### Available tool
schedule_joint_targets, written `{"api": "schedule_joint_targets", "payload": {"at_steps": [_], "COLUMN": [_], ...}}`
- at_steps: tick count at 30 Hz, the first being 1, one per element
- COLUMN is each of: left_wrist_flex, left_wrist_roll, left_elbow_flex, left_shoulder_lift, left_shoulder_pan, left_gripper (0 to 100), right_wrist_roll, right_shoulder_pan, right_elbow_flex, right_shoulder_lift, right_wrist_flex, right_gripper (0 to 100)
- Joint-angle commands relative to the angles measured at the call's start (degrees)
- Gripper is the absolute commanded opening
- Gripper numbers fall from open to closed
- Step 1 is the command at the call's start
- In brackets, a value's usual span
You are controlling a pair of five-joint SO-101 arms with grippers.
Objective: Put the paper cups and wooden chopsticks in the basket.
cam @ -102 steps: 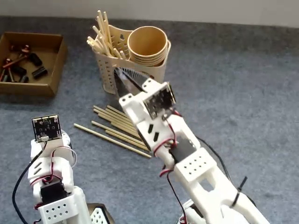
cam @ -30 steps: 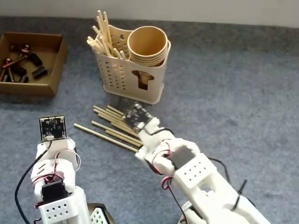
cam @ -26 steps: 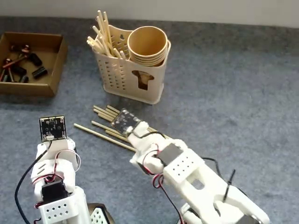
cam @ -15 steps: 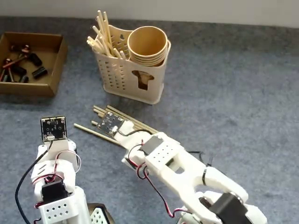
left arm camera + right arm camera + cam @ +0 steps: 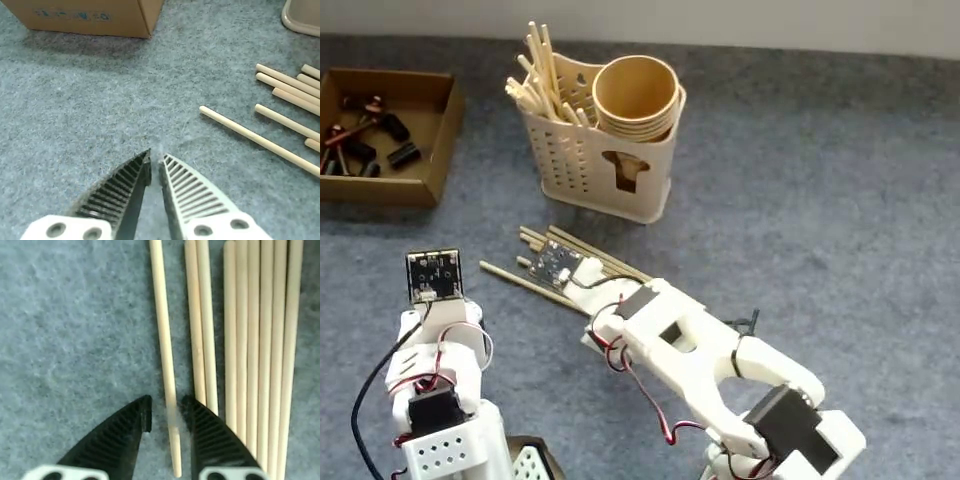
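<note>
Right fingers point(image 5: 127, 430) slightly parted, straddling single chopstick point(image 5: 161, 315); left fingers point(image 5: 187, 187) almost closed, empty.

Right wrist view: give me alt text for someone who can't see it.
The right gripper straddles one wooden chopstick lying on grey carpet, jaws open either side of it. More chopsticks lie side by side next to it.

Back centre of table point(image 5: 840, 180): basket point(image 5: 605, 175), paper cups point(image 5: 636, 95) stacked in its right compartment, wooden chopsticks point(image 5: 542, 70) standing in its left. Far left: cardboard box point(image 5: 375, 190). Before the basket: loose chopsticks point(image 5: 525, 285) side by side, right gripper point(image 5: 165, 412) over them, straddling a single chopstick point(image 5: 162, 340). Left gripper point(image 5: 155, 160) left of the pile, nearer the front.
</note>
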Motion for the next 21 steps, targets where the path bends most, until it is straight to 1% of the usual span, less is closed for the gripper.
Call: {"api": "schedule_joint_targets", "payload": {"at_steps": [1,6,11,17,18,21], "left_wrist_flex": [0.26,0.26,0.26,0.26,0.26,0.26], "left_wrist_roll": [-0.18,-0.18,-0.18,-0.18,-0.18,-0.18], "left_elbow_flex": [1.19,1.19,1.19,1.19,1.19,1.19], "left_shoulder_lift": [-0.13,-0.13,-0.13,-0.13,-0.13,-0.13], "left_shoulder_pan": [1.01,1.01,1.01,1.01,1.01,1.01], "left_gripper": [4,4,4,4,4,4], "right_wrist_roll": [0.79,0.79,0.79,0.88,1.67,7.82], "right_shoulder_pan": [1.01,2.07,2.15,2.15,2.24,3.47], "right_elbow_flex": [-1.1,-1.1,-1.1,-3.82,-4.53,-5.41], "right_shoulder_lift": [2.15,2.95,2.77,1.8,1.1,-1.8], "right_wrist_flex": [-1.19,-1.19,-0.22,10.42,12.88,20.35], "right_gripper": [10.8,0.5,0.6,0.6,0.6,0.6]}}
